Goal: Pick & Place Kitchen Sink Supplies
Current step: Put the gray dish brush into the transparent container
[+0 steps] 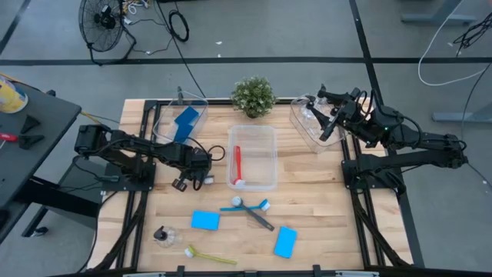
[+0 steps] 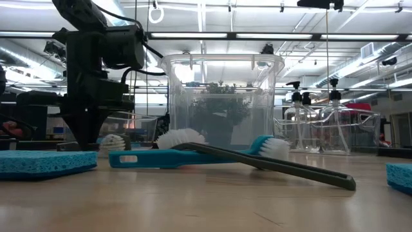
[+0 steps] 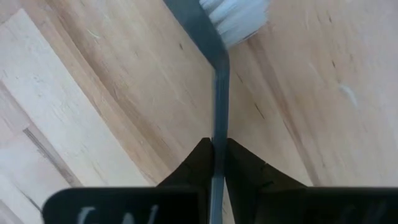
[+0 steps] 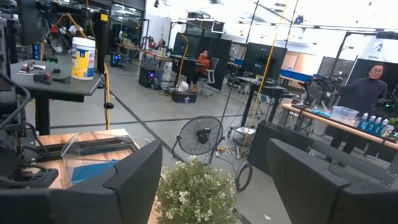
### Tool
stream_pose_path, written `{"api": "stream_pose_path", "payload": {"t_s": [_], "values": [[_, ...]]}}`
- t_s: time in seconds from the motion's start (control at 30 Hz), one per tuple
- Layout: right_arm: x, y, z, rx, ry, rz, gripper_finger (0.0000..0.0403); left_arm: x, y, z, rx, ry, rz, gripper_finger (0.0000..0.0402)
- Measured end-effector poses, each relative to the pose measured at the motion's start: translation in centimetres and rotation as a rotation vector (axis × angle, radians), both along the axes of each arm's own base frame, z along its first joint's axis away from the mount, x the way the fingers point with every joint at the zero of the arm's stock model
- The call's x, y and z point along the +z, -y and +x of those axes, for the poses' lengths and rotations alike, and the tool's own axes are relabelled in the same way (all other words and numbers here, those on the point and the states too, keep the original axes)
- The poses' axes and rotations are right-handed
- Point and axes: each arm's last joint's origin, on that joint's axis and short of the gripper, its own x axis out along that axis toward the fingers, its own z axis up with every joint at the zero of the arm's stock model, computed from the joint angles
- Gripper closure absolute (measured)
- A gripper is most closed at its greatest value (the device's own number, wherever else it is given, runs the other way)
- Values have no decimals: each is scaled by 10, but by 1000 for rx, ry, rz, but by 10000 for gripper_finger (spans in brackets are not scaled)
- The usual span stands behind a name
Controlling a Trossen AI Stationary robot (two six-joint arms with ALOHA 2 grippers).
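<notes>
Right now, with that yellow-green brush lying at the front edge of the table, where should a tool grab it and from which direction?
Grip the yellow-green brush at mid-handle, coming straight down from above. It lies flat on the table, and its thin handle seems to have open wood on both sides, so fingers could close across the narrow width. The white bristle head by the clear pump bottle looks bulkier and softer, so I'd avoid it.

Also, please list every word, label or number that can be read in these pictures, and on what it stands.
Nothing can be read with certainty.
White container on the dark desk: label too blurred.
Sign far back in the room: too small.
White marks on the left gripper, shut on a brush: cut off, unreadable.
</notes>
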Motion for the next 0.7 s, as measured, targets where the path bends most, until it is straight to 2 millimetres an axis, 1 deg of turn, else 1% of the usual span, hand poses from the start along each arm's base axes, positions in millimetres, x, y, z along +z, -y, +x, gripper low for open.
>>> {"api": "stream_pose_path", "payload": {"t_s": [0.17, 0.27, 0.37, 0.53, 0.7], "values": [[0, 0, 0, 0, 0, 0, 111, 0, 0, 0, 0, -1, -1, 369], [0, 0, 0, 0, 1, 0, 111, 4, 0, 0, 0, -26, -12, 374], [1, 0, 0, 0, 6, -1, 111, 16, 0, 7, 0, -14, -12, 380], [1, 0, 0, 0, 9, -1, 111, 34, 0, 14, 0, -30, -8, 377], [1, 0, 0, 1, 9, -1, 111, 52, 0, 13, 25, -98, -6, 378]]}}
